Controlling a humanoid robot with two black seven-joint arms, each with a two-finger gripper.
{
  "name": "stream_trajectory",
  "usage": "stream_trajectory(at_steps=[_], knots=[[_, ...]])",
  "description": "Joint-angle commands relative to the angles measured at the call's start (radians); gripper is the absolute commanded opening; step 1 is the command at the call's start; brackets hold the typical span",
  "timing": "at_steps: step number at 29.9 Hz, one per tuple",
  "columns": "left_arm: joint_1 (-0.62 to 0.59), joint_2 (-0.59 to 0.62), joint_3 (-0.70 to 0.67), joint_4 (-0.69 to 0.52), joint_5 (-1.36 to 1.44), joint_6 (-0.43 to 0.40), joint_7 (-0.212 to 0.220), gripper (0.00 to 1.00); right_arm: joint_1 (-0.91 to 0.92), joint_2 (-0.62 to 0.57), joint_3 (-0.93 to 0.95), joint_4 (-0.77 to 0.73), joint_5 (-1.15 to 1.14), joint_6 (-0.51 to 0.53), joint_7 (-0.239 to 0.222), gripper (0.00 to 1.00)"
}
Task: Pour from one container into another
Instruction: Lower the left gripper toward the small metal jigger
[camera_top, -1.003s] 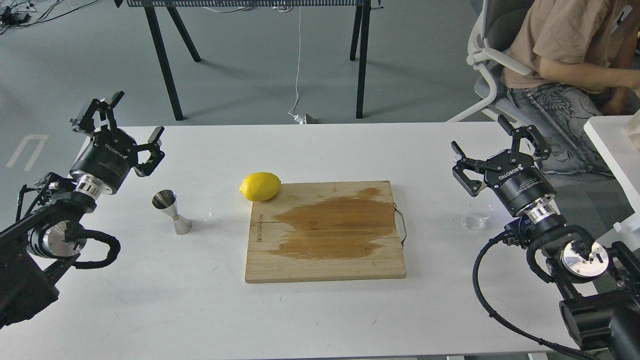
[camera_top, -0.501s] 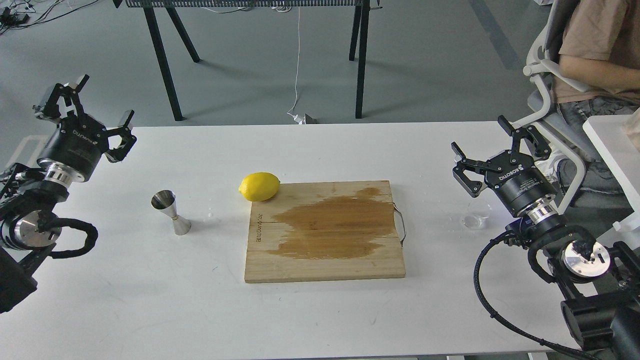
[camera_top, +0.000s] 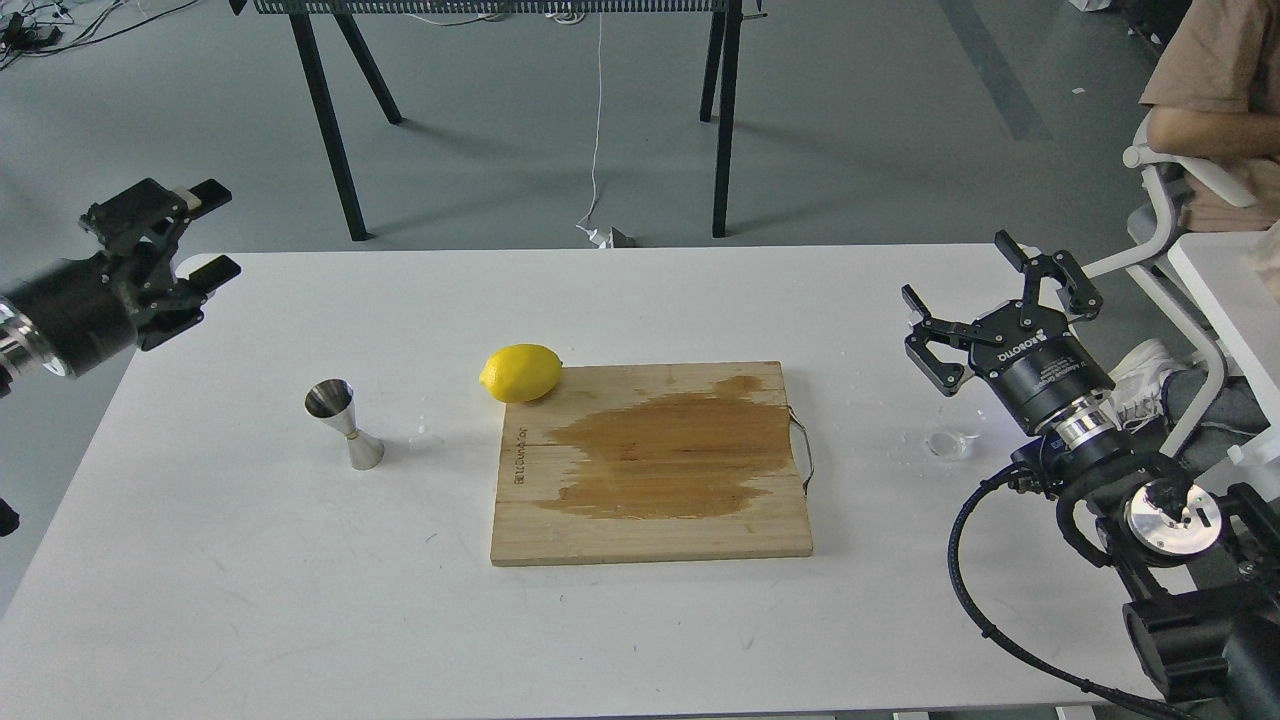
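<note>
Head view looks down on a white desk (camera_top: 250, 600) with a wooden board (camera_top: 650, 465), stained dark and wet across its middle, lying at the centre and a lemon (camera_top: 521, 373) touching the board's far left corner. Left end effector (camera_top: 195, 228) hangs released and empty beyond the desk's far left corner, and right end effector (camera_top: 1000, 300) hovers released and empty over the right side. Steel jigger (camera_top: 343, 423) stands upright left of the board, while the clear cup (camera_top: 947, 443) sits on the desk well right of the board, just below the right end effector.
</note>
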Motion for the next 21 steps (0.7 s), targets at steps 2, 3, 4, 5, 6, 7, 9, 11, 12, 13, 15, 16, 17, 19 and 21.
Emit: stream_trajectory(at_steps=[2, 3, 4, 5, 6, 7, 9, 11, 12, 13, 15, 16, 17, 19, 21], knots=[[0.069, -0.011, -0.011, -0.053, 0.059, 0.294, 0.000, 1.00, -0.004, 0.000, 0.003, -0.001, 0.000, 0.000, 0.000, 0.98], [0.089, -0.019, -0.014, -0.056, 0.059, 0.330, 0.000, 1.00, -0.006, 0.000, 0.003, -0.001, 0.000, 0.000, 0.000, 0.98], [0.097, -0.030, -0.014, -0.057, 0.060, 0.341, 0.000, 1.00, -0.008, -0.001, 0.003, -0.002, 0.000, 0.000, 0.000, 0.98], [0.100, -0.039, -0.014, -0.060, 0.062, 0.347, 0.000, 1.00, -0.008, -0.001, 0.003, -0.002, 0.000, 0.000, 0.000, 0.98], [0.102, -0.040, -0.014, -0.063, 0.066, 0.353, 0.000, 1.00, -0.008, -0.001, 0.003, -0.002, 0.000, 0.000, 0.000, 0.98], [0.106, -0.047, -0.012, -0.064, 0.069, 0.370, 0.000, 1.00, -0.009, -0.001, 0.003, -0.002, 0.000, 0.000, 0.000, 0.98], [0.122, -0.053, 0.002, -0.065, 0.083, 0.454, 0.000, 0.99, -0.009, -0.001, 0.003, -0.002, 0.000, 0.000, 0.000, 0.98], [0.163, -0.054, 0.009, -0.082, 0.160, 0.535, 0.000, 0.99, -0.009, -0.001, 0.003, -0.002, -0.002, 0.000, 0.000, 0.98], [0.178, -0.056, 0.008, -0.093, 0.207, 0.560, 0.000, 0.99, -0.009, -0.001, 0.003, -0.004, -0.002, 0.000, 0.000, 0.98], [0.192, -0.057, 0.003, -0.099, 0.256, 0.582, 0.000, 0.99, -0.009, -0.001, 0.003, -0.004, -0.002, 0.000, 0.000, 0.98], [0.218, -0.069, -0.001, -0.103, 0.339, 0.649, 0.000, 0.99, -0.009, -0.001, 0.001, -0.004, -0.002, 0.000, 0.000, 0.98], [0.235, -0.079, -0.001, -0.103, 0.371, 0.696, 0.000, 0.99, -0.009, -0.001, 0.001, -0.004, -0.004, 0.000, 0.000, 0.98], [0.255, -0.083, -0.003, -0.103, 0.397, 0.739, 0.000, 0.99, -0.009, -0.001, 0.000, -0.004, -0.004, 0.000, 0.000, 0.98], [0.287, -0.086, -0.003, -0.103, 0.430, 0.798, 0.000, 0.98, -0.012, -0.001, 0.000, -0.005, -0.004, 0.000, 0.000, 0.98], [0.309, -0.091, -0.003, -0.103, 0.468, 0.835, 0.000, 0.98, -0.017, -0.001, -0.004, -0.005, -0.004, 0.000, 0.000, 0.98]])
